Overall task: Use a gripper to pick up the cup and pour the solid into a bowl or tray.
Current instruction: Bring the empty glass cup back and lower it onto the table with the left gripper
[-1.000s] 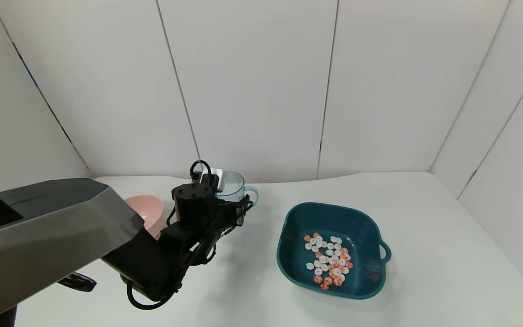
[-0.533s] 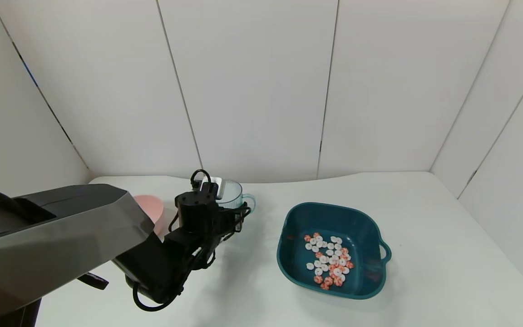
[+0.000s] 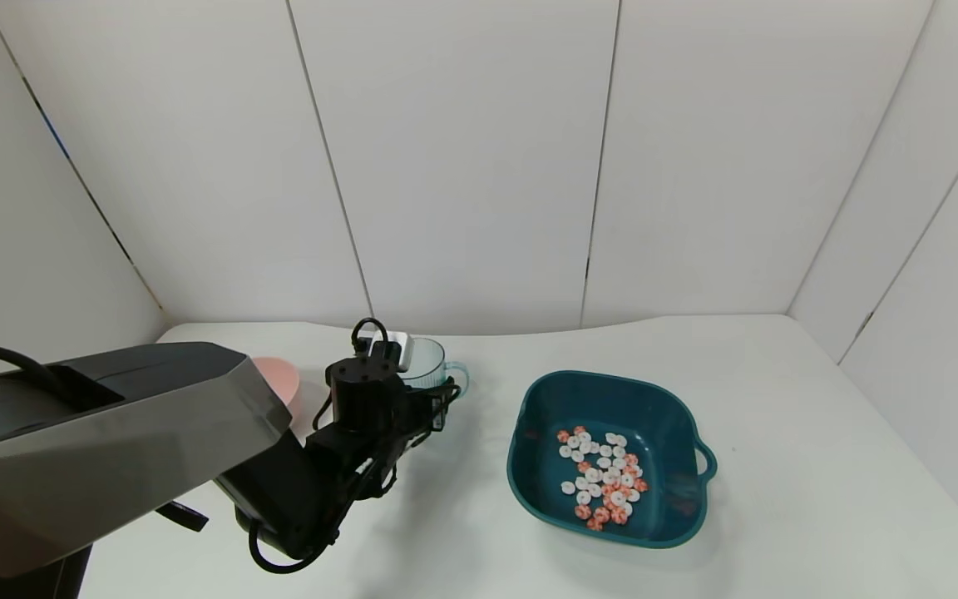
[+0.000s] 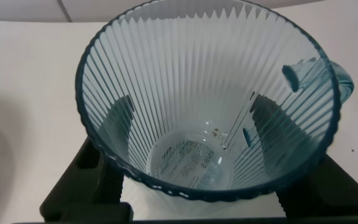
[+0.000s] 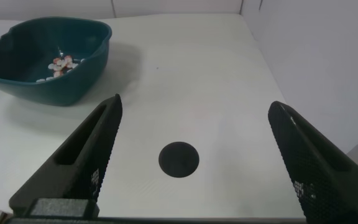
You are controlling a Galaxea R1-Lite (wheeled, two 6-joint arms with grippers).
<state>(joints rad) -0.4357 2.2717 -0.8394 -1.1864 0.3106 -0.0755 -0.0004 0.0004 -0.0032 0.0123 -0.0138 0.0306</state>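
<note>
My left gripper (image 3: 432, 389) is shut on the cup (image 3: 427, 366), a pale-blue ribbed mug held upright low over the back left of the table. In the left wrist view the cup (image 4: 210, 74) looks empty, with only its bottom label showing, and the black fingers (image 4: 120, 116) press its sides. The solid (image 3: 604, 478), white and orange-red discs, lies in the dark teal basin (image 3: 666, 408) to the right of the cup. My right gripper (image 5: 194, 146) is open and empty over bare table, out of the head view. The basin (image 5: 73, 71) with the solid (image 5: 59, 63) shows beyond it.
A round pink bowl (image 3: 282, 381) stands just left of the cup, partly hidden by my left arm. A black round mark (image 5: 179, 159) lies on the table under the right gripper. White walls close in the table at the back and sides.
My left arm has drawn back and down, carrying the upright cup a little lower and leftward, toward the table beside the pink bowl. The basin and the solid have not moved.
</note>
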